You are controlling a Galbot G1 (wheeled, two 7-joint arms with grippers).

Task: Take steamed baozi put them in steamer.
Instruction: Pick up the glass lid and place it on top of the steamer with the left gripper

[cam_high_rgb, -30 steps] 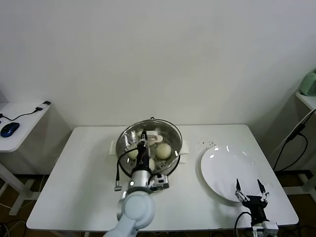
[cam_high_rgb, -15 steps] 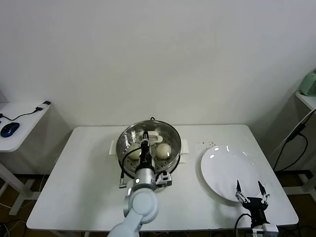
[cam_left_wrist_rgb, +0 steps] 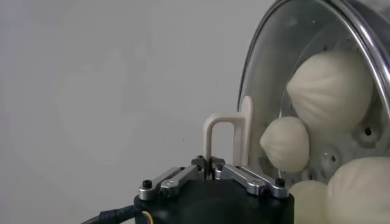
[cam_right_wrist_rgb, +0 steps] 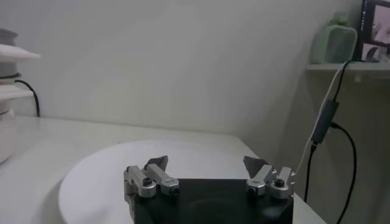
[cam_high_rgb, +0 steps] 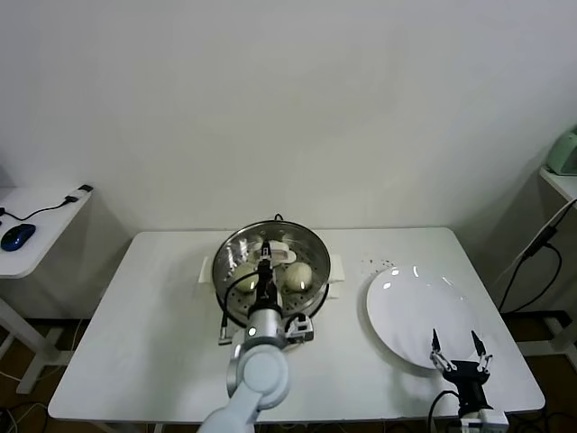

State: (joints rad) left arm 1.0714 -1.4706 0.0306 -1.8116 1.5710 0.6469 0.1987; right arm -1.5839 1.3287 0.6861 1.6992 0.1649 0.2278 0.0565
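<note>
The steamer (cam_high_rgb: 219,271) stands at the middle back of the white table. Cream-white baozi (cam_high_rgb: 299,274) lie inside it. My left gripper (cam_high_rgb: 267,271) is shut on the cream handle (cam_left_wrist_rgb: 226,137) of a round glass lid (cam_left_wrist_rgb: 274,73) and holds the lid over the steamer. In the left wrist view (cam_left_wrist_rgb: 210,161) four baozi (cam_left_wrist_rgb: 332,88) show through the glass. Whether the lid rests on the rim I cannot tell. My right gripper (cam_high_rgb: 456,348) is open and empty over the near edge of the flat white plate (cam_high_rgb: 406,302). It also shows in the right wrist view (cam_right_wrist_rgb: 207,163).
The plate (cam_right_wrist_rgb: 91,176) holds nothing. Dark specks (cam_high_rgb: 379,263) lie between steamer and plate. A side desk with a blue mouse (cam_high_rgb: 18,236) stands to the left. A shelf with a green object (cam_high_rgb: 563,152) and hanging cables are at the right.
My left arm has shifted slightly to the right with the lid handle in its grip, and the lid has settled more squarely over the steamer. The right arm has barely moved.
</note>
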